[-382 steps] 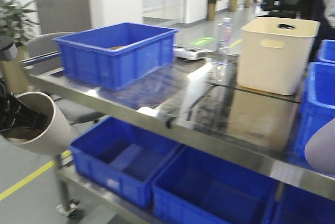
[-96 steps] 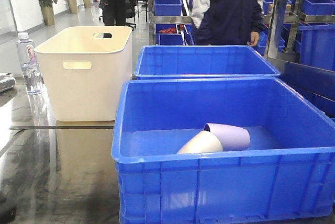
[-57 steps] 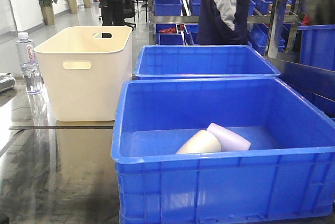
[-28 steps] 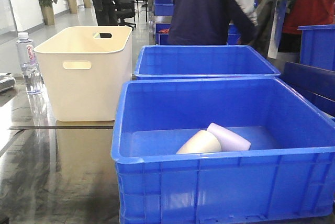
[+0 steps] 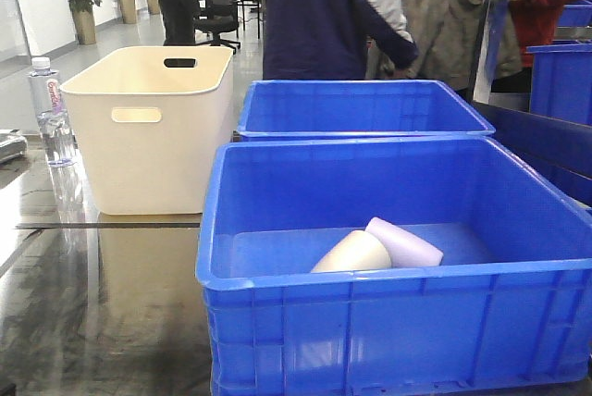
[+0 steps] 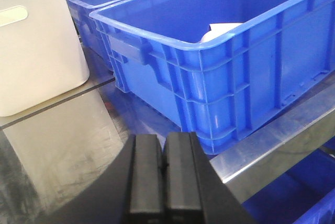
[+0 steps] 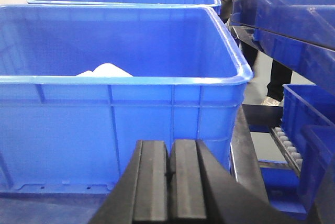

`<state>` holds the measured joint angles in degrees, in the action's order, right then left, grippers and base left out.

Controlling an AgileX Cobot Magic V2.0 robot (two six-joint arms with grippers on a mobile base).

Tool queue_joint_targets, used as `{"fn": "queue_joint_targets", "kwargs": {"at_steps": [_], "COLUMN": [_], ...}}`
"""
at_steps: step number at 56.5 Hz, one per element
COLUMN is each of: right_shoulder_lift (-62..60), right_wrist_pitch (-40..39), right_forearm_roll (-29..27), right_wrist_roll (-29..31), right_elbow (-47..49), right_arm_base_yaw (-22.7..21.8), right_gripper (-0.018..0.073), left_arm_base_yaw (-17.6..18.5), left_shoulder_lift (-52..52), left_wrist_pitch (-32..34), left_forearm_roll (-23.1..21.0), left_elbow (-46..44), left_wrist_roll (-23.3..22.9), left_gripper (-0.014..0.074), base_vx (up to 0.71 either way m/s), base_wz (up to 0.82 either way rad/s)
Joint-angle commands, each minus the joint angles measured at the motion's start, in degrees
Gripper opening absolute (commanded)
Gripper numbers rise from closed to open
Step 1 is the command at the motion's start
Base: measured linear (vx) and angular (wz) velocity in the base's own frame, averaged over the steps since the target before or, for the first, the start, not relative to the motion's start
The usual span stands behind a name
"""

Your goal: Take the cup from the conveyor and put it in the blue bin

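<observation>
With both the left gripper (image 6: 163,169) and the right gripper (image 7: 168,179) closed and empty, two cups (image 5: 375,250) were seen inside the blue bin (image 5: 388,313) at 12 o'clock, so a careless advance was judged likely to strike its wall.

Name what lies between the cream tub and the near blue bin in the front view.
Nothing stands there: the front view shows only a narrow strip of glossy tabletop between the cream tub and the blue bin.

Blue bin (image 5: 388,322) upright on table; cream cup (image 5: 353,253) and lilac cup (image 5: 407,241) lying inside, touching.
</observation>
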<state>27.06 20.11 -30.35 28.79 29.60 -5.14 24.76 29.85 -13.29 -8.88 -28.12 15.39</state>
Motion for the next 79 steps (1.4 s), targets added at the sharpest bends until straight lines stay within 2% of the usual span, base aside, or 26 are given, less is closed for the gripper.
{"fn": "queue_joint_targets", "kwargs": {"at_steps": [1, 9, 12, 26, 31, 39, 42, 47, 79], "right_shoulder_lift": [0.3, 0.3, 0.3, 0.3, 0.3, 0.3, 0.3, 0.3, 0.3], "right_wrist_pitch": [-3.9, -3.9, -3.9, -3.5, -3.5, -3.5, -3.5, -3.5, -3.5], "right_forearm_roll": [-0.7, -0.7, -0.7, -0.7, -0.7, -0.7, -0.7, -0.7, -0.7], "right_wrist_roll": [0.3, 0.3, 0.3, 0.3, 0.3, 0.3, 0.3, 0.3, 0.3], "right_elbow": [1.7, 1.7, 1.7, 1.7, 1.7, 1.7, 1.7, 1.7, 1.7], "right_arm_base_yaw": [-0.2, -0.2, -0.2, -0.2, -0.2, -0.2, -0.2, -0.2, -0.2], "right_gripper": [-0.0009, -0.0009, -0.0009, -0.0009, -0.0009, -0.0009, -0.0009, -0.0009, -0.0009], "left_arm_base_yaw": [0.4, 0.2, -1.0, -11.3, -15.3, -20.6, -22.0, -23.1, -23.1], "left_shoulder_lift": [0.1, -0.7, -2.1, -15.4, -20.5, -28.5, -31.4, -31.2, -31.3], "left_wrist_pitch": [4.7, 4.9, 5.6, 15.1, 15.4, 15.8, 10.4, 10.1, 10.1], "left_forearm_roll": [-0.2, 2.7, 2.9, 2.3, 2.0, -1.8, -2.1, -1.8, -2.2], "left_elbow": [-1.5, -0.8, 0.7, 16.0, 21.7, 30.6, 30.4, 30.4, 30.4], "left_wrist_roll": [-0.5, -0.5, -0.5, -0.7, -0.7, -0.8, -0.3, -0.1, -0.3], "left_gripper": [-0.0002, -0.0002, -0.0002, -0.0002, -0.0002, -0.0002, -0.0002, -0.0002, -0.0002], "base_vx": [0.0, 0.0, 0.0, 0.0, 0.0, 0.0, 0.0, 0.0, 0.0], "base_wz": [0.0, 0.0, 0.0, 0.0, 0.0, 0.0, 0.0, 0.0, 0.0]}}
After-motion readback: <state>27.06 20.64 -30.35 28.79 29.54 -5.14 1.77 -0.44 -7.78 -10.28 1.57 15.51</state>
